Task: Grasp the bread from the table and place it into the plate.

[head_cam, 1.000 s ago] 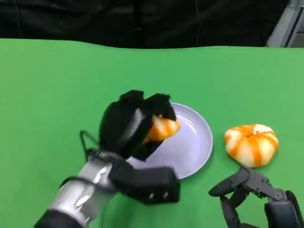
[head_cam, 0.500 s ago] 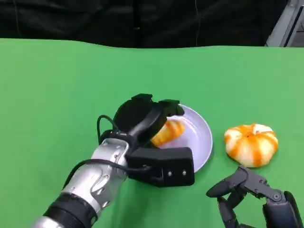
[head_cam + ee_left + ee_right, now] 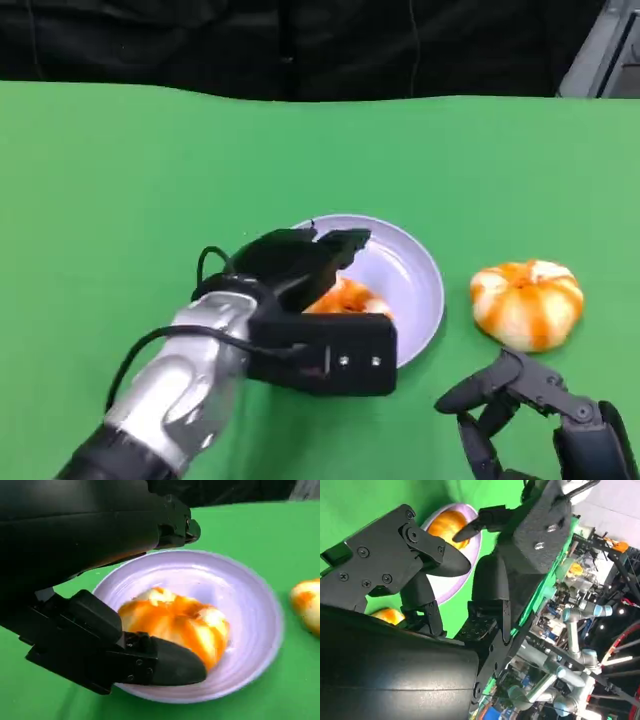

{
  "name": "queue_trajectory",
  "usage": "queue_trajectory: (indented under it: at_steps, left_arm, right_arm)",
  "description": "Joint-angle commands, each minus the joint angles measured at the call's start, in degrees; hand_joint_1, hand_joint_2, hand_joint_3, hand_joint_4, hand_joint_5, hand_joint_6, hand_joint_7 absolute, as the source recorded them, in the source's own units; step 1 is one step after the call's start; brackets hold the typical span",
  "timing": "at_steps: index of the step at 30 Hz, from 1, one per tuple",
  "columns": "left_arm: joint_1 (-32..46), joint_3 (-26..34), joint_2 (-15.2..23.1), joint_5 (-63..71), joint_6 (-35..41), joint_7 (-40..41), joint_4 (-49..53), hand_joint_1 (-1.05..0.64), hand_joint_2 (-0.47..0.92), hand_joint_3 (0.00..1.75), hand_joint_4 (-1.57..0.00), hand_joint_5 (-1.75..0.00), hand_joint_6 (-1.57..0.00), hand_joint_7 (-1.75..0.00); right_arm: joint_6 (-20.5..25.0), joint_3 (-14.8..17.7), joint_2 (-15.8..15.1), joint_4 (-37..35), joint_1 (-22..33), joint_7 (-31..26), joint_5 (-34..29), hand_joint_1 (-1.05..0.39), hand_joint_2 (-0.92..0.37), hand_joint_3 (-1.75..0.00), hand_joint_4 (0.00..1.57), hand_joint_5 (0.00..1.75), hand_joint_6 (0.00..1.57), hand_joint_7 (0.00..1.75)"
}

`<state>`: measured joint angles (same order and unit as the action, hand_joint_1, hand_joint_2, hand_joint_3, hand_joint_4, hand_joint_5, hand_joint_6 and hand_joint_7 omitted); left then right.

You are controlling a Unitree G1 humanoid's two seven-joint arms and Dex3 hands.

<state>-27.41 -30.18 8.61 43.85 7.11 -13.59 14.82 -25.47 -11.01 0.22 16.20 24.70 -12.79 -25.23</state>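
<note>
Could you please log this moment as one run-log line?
left hand: over bread, grip unclear | bread: lying in plate | right hand: idle, nearly closed | second bread: on table

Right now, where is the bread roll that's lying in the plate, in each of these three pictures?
Head view: the bread lies in the plate, partly behind the left hand.
Left wrist view: centre, bread between the hand's fingers.
Right wrist view: near the top, bread behind black fingers.
Shared landmark: the lilac plate.
</note>
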Motion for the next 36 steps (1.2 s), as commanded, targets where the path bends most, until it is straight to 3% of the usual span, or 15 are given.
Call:
queue_trajectory:
  at_steps: [1, 5, 8, 12, 13, 14, 19, 20, 21, 22, 25, 28, 36]
  left_arm:
    - [6.12, 4.68, 4.64, -5.52, -1.16, -3.12, -10.36, -0.94, 0.92, 0.51, 0.00, 0.00, 0.00, 0.00]
    - [13.53, 11.48, 8.84, -15.97, -6.85, -5.13, -18.26, -0.83, 0.92, 0.47, -0.04, -0.02, -0.02, -0.01]
    - [18.35, 15.71, 9.72, -23.06, -10.02, -5.37, -21.25, -0.83, 0.92, 0.53, -0.13, -0.07, -0.11, -0.05]
    - [26.93, 21.84, 6.17, -31.78, -19.30, 0.55, -22.06, -0.79, 0.92, 0.54, -0.35, -0.20, -0.31, -0.13]
    - [28.51, 22.96, 5.24, -33.26, -21.33, 1.84, -22.05, -0.67, 0.92, 0.46, -0.51, -0.30, -0.46, -0.19]
    - [29.59, 23.74, 4.56, -34.25, -22.91, 2.71, -21.93, -0.63, 0.92, 0.43, -0.57, -0.33, -0.51, -0.21]
    - [30.30, 24.48, 3.89, -34.82, -25.16, 3.12, -21.19, -0.59, 0.92, 0.39, -0.62, -0.38, -0.56, -0.22]
    - [34.87, 26.34, 2.50, -39.66, -27.88, 3.11, -22.01, -0.59, 0.92, 0.39, -0.62, -0.38, -0.57, -0.21]
    - [38.63, 27.83, 1.53, -43.36, -30.08, 3.05, -22.74, -0.28, 0.86, 0.56, -0.80, -0.80, -0.79, -0.48]
    - [41.53, 28.94, 0.94, -46.06, -31.61, 2.83, -23.45, -0.08, 0.73, 0.82, -0.88, -1.18, -0.87, -0.82]
    - [45.89, 30.47, 0.72, -48.12, -33.78, 2.54, -25.44, 0.07, 0.53, 1.20, -0.88, -1.59, -0.85, -1.34]
    - [47.50, 31.18, 0.19, -47.19, -34.66, 3.29, -26.42, 0.10, 0.45, 1.31, -0.84, -1.73, -0.80, -1.52]
    - [45.72, 31.94, -0.81, -46.61, -35.80, 3.69, -23.30, 0.08, 0.43, 1.33, -0.86, -1.75, -0.75, -1.63]
  right_arm:
    - [0.39, 0.16, -0.05, 0.14, 0.21, -0.36, 0.24, -0.15, -0.48, -1.08, 0.71, 1.62, 0.71, 1.17]
    - [0.43, 0.08, -0.08, 0.18, 0.19, -0.52, 0.09, -0.16, -0.47, -1.09, 0.71, 1.61, 0.71, 1.18]
    - [0.37, 0.17, -0.21, 0.03, 0.01, -0.69, -0.03, -0.16, -0.47, -1.09, 0.71, 1.61, 0.71, 1.18]
    - [0.44, 0.11, -0.33, 0.12, 0.04, -0.50, 0.33, -0.16, -0.47, -1.09, 0.71, 1.59, 0.71, 1.19]
    - [0.61, 0.11, -0.31, 0.29, 0.09, -0.48, 0.26, -0.16, -0.47, -1.09, 0.72, 1.59, 0.71, 1.19]
    - [0.72, 0.11, -0.29, 0.40, 0.12, -0.46, 0.22, -0.16, -0.47, -1.10, 0.72, 1.59, 0.71, 1.19]
    - [0.81, 0.09, -0.30, 0.48, 0.14, -0.46, 0.20, -0.16, -0.46, -1.11, 0.73, 1.58, 0.71, 1.19]
    - [1.07, 0.01, -0.21, 0.82, 0.27, -0.25, 0.44, -0.16, -0.46, -1.11, 0.73, 1.58, 0.71, 1.19]
    - [1.27, -0.01, -0.22, 1.13, 0.39, -0.07, 0.56, -0.16, -0.46, -1.11, 0.73, 1.58, 0.71, 1.19]
    - [1.36, 0.01, -0.30, 1.34, 0.45, 0.05, 0.60, -0.16, -0.46, -1.11, 0.73, 1.59, 0.71, 1.19]
    - [0.81, 0.43, -0.79, 1.07, 0.17, 0.13, 0.71, -0.17, -0.46, -1.10, 0.73, 1.60, 0.70, 1.19]
    - [0.41, 0.82, -1.10, 0.70, -0.04, 0.37, 1.28, -0.18, -0.47, -1.09, 0.73, 1.59, 0.70, 1.19]
    - [0.33, 1.22, -1.48, 1.33, 0.26, 0.96, 2.09, -0.17, -0.47, -1.10, 0.73, 1.57, 0.71, 1.19]
